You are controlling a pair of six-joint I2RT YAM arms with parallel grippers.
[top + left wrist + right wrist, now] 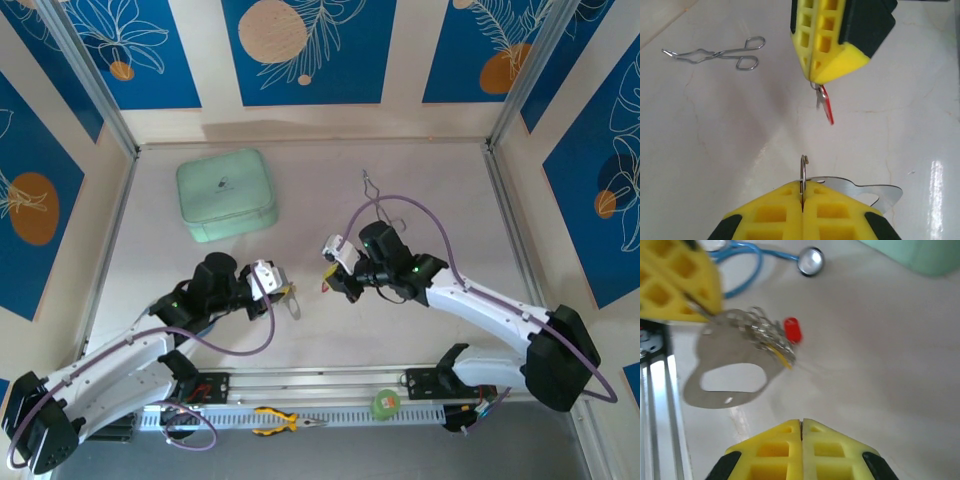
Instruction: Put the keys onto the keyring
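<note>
Pale marbled surface (715,150). Left fingers (775,215) clamp the keyring (855,187) at their tips. Right fingers (825,45), facing them, pinch a red-tagged key (826,105) hanging near the keyring, not touching it.

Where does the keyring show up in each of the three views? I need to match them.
Top external: the keyring is centre-left, at the tip of the left gripper.
Left wrist: keyring at bottom right of centre, jutting right from the yellow fingers.
Right wrist: keyring left of centre, a flat grey loop below the yellow fingers.
Shared landmark: the left gripper's yellow fingers, right beside it.
</note>
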